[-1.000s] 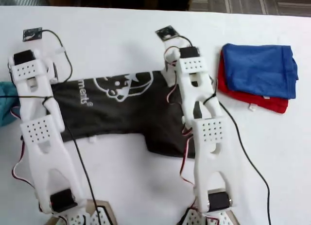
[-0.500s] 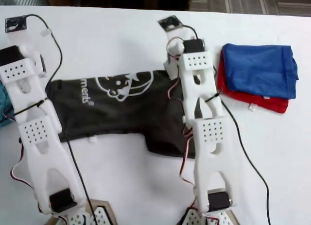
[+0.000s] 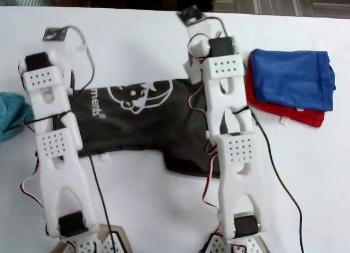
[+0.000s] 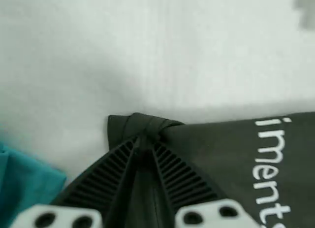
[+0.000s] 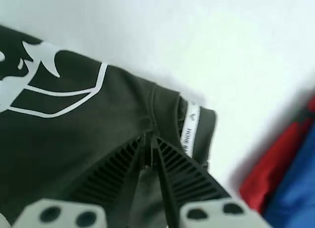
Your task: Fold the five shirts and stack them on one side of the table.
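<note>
White worktop [image 3: 136, 40], dark floor past its far edge. A black shirt [image 3: 142, 116] with a white print lies spread across the middle, partly folded into a long band, with both arms over it. The left gripper [image 4: 143, 139] is pinched together on a bunched corner of the black shirt at the end near the white lettering. The right gripper [image 5: 147, 139] is closed on the fabric at the collar end, just beside the white neck label [image 5: 190, 125]. Compared with half a second ago, the left arm has swung inward toward the shirt's middle and uncovered more of the teal shirt [image 3: 11, 113]. The right arm's wrist sits slightly nearer the far edge, and the black shirt's outline has hardly changed. Counts: four shirts seen, one black, one blue, one red and one teal; two arms, two grippers. The folded blue shirt [image 3: 292, 78] lies on top of the folded red shirt [image 3: 306, 115] as a stack at the right side, apart from the black shirt. The teal one is a crumpled lump at the left edge. The wrist views show the pinch itself, with fabric gathered at the closed tips. The high view shows the whole layout, with the arms covering both shirt ends.
</note>
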